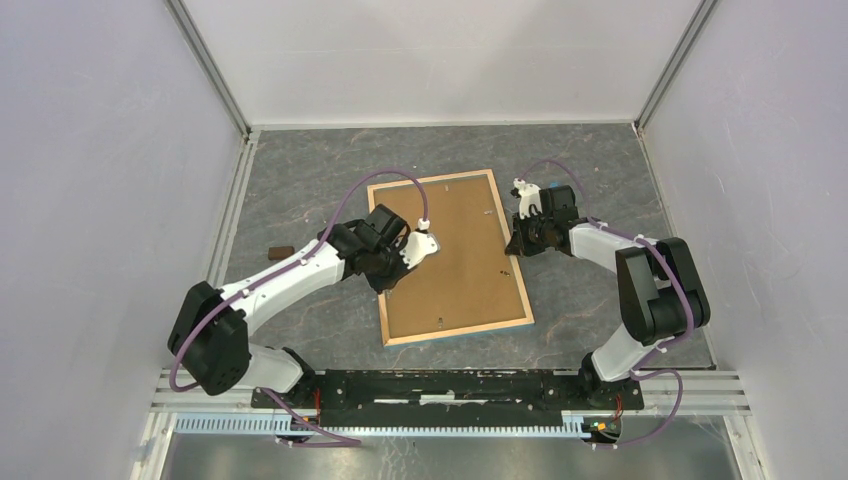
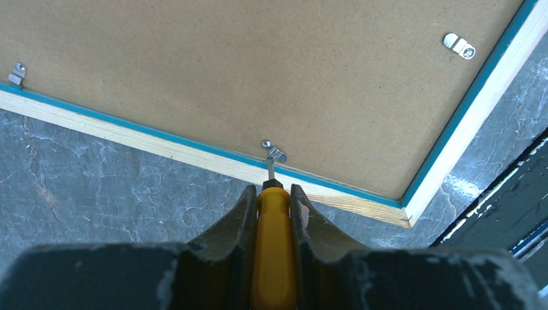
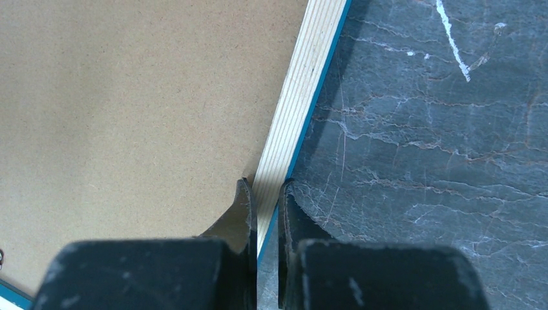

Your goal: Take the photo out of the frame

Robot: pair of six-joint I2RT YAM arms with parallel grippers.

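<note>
The frame (image 1: pixel 455 270) lies face down on the grey table, brown backboard up, with light wood edging and a thin blue border. The photo is hidden beneath the backboard. My left gripper (image 1: pixel 421 246) is shut on a yellow-handled screwdriver (image 2: pixel 274 245). The screwdriver's metal tip touches a small metal tab (image 2: pixel 274 152) on the frame's left edge. In the left wrist view the left gripper (image 2: pixel 273 188) hangs just outside that edge. My right gripper (image 3: pixel 267 187) straddles the wooden rail (image 3: pixel 297 90) of the right edge, one finger on the backboard (image 3: pixel 129 97) side and one outside, closed on the rail.
Several more metal tabs (image 2: pixel 460 45) (image 2: pixel 17 73) sit on the backboard. A small dark brown block (image 1: pixel 281 251) lies on the table left of the left arm. The black base rail (image 1: pixel 450 385) runs along the near edge. White walls stand close on three sides.
</note>
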